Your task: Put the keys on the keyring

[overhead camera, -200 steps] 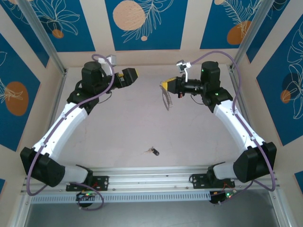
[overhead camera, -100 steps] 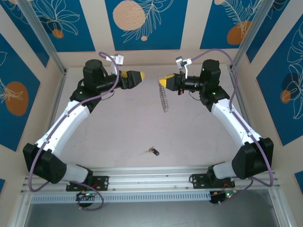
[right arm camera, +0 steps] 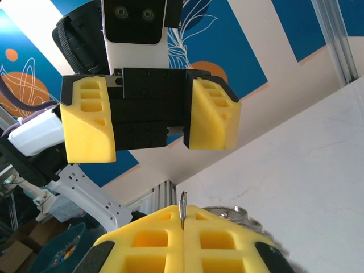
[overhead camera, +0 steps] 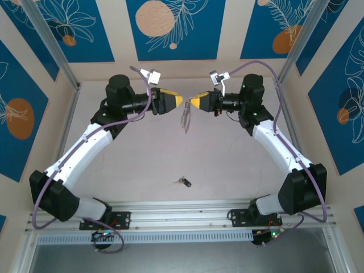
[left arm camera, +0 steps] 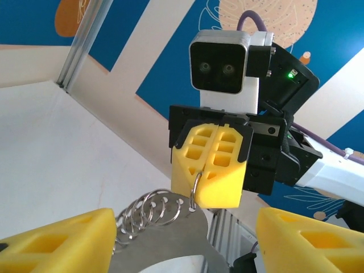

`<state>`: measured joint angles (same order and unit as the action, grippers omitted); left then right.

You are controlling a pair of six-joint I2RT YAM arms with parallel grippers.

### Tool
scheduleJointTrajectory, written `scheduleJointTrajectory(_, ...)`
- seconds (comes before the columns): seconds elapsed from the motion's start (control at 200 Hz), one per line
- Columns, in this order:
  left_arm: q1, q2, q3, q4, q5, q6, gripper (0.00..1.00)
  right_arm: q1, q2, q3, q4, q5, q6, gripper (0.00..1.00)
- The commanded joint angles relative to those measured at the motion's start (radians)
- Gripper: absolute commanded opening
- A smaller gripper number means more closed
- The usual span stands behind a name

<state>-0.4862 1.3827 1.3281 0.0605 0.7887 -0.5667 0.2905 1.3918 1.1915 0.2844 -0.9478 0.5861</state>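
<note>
My right gripper (overhead camera: pixel 193 103) is clenching the keyring (overhead camera: pixel 185 118), which is hanging above the far half of the table (overhead camera: pixel 142 153). The key (overhead camera: pixel 184 182) is lying well apart from it, near the front rail (overhead camera: pixel 182 216). My left gripper (overhead camera: pixel 177 102), jaws parted and holding nothing, is now facing the right one almost tip to tip, having stood well apart a second ago.

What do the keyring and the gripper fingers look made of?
Keyring: probably metal. The flat loop is dull, brushed-looking grey, and the small rings fringing it are shiny silver wire that glints.
Fingers: seemingly moulded or printed plastic, matte yellow, with hollow cells in their faces.
</note>
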Motion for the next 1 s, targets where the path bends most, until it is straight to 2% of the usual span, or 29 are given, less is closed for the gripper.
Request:
scheduleJointTrajectory(0.0, -0.015, -0.007, -0.006, 0.067, 0.034, -0.009, 0.61, 0.013, 0.001, -0.016, 0.044, -0.013, 0.026, 0.00)
scheduleJointTrajectory(0.245, -0.035, 0.007, -0.020, 0.108, 0.034, -0.028, 0.53, 0.027, 0.000, -0.030, 0.067, 0.001, 0.040, 0.00)
scheduleJointTrajectory(0.5, -0.050, 0.022, -0.030, 0.114, 0.029, -0.027, 0.52, 0.033, 0.002, -0.038, 0.096, 0.009, 0.056, 0.00)
scheduleJointTrajectory(0.685, -0.059, 0.024, -0.045, 0.119, 0.022, -0.026, 0.45, 0.035, -0.005, -0.041, 0.108, 0.010, 0.063, 0.00)
scheduleJointTrajectory(0.995, -0.075, 0.025, -0.059, 0.147, 0.001, -0.041, 0.43, 0.037, -0.023, -0.048, 0.108, 0.009, 0.067, 0.00)
